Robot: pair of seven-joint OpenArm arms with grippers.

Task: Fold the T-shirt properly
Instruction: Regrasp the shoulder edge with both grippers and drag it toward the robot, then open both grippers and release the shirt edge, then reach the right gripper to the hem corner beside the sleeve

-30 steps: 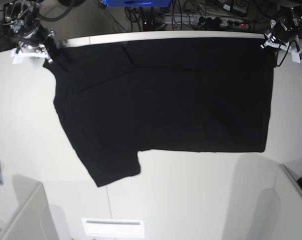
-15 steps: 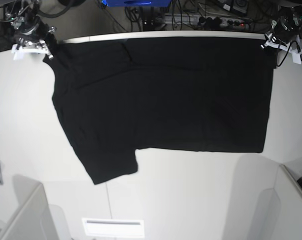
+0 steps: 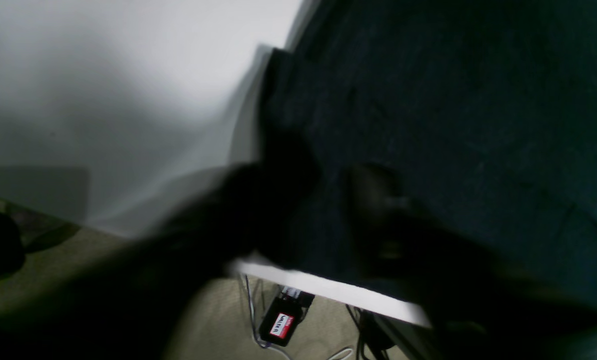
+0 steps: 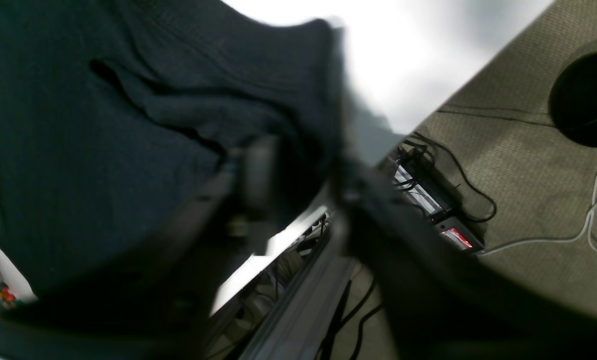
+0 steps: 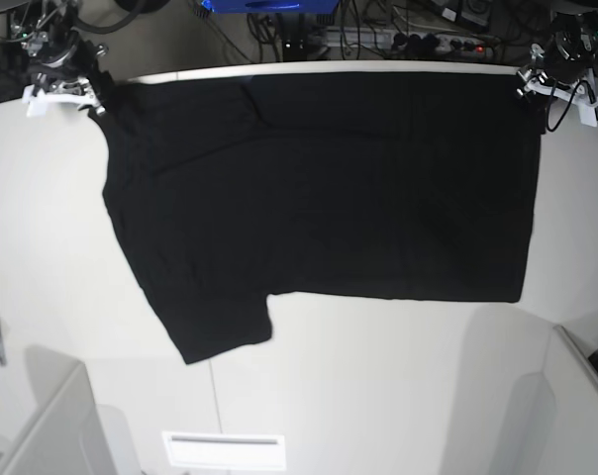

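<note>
From the base view we look steeply down on the whole white table (image 5: 378, 376) from above its near side, facing the far edge. The left wrist view sits very near the far corner at that view's right, looking past blurred fingers (image 3: 378, 200) over the T-shirt (image 3: 453, 100) and the table edge to the floor. The right wrist view does likewise at the opposite far corner. All three share the T-shirt's far edge.
</note>
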